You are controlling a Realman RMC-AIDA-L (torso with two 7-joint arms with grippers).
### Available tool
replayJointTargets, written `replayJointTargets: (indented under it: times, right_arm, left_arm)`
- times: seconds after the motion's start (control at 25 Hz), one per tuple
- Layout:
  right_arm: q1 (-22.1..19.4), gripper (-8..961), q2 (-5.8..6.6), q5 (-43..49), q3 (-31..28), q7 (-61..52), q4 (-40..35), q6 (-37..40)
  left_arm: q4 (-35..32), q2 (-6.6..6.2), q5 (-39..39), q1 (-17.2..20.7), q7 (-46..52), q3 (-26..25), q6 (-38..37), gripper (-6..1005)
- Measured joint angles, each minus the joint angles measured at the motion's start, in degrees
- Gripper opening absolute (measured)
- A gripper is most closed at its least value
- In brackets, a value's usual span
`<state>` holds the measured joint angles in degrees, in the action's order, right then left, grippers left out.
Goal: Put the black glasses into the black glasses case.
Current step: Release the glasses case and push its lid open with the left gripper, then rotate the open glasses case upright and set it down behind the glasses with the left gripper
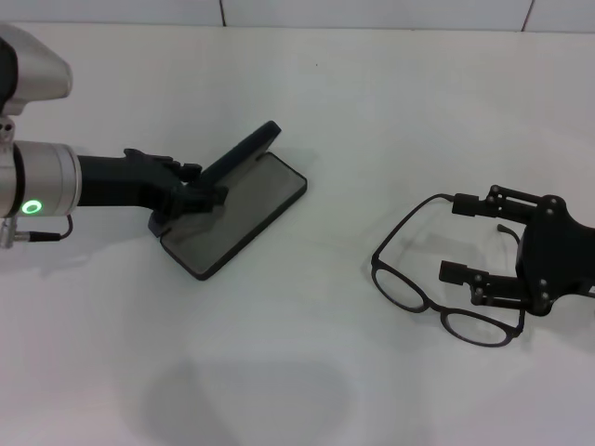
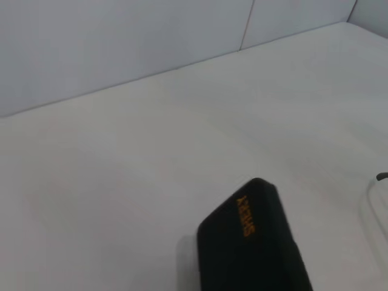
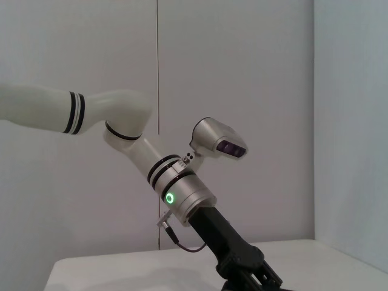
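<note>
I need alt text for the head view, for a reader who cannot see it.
On a white table, the left end effector is open around the lid of the open black glasses case, which shows its grey lining. To the right, the open right end effector sits at the black glasses, which lie unfolded on the table.

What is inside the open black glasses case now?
Only grey lining shows inside the black glasses case; the left gripper hides one end. The black glasses lie outside on the table, by the right gripper.
</note>
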<state>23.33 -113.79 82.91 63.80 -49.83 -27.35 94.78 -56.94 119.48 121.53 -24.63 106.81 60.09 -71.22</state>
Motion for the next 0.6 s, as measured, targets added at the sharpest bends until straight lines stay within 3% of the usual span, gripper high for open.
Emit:
replayJointTargets:
  times: [0.24,0.36,0.6]
  right_arm:
    - [-0.14,747,-0.04,-0.03,0.00,0.00,0.02,0.96]
    - [-0.21,747,-0.03,-0.02,0.00,-0.01,0.02,2.01]
    - [-0.23,747,-0.09,1.99,0.08,-0.01,0.02,3.32]
  left_arm:
    - [-0.32,-0.08,-0.03,0.02,-0.73,-0.09,-0.02,622]
    - [-0.38,-0.06,0.04,-0.30,-1.99,0.01,-0.02,465]
    - [-0.36,0.04,0.13,-2.56,-6.92,0.03,-0.03,377]
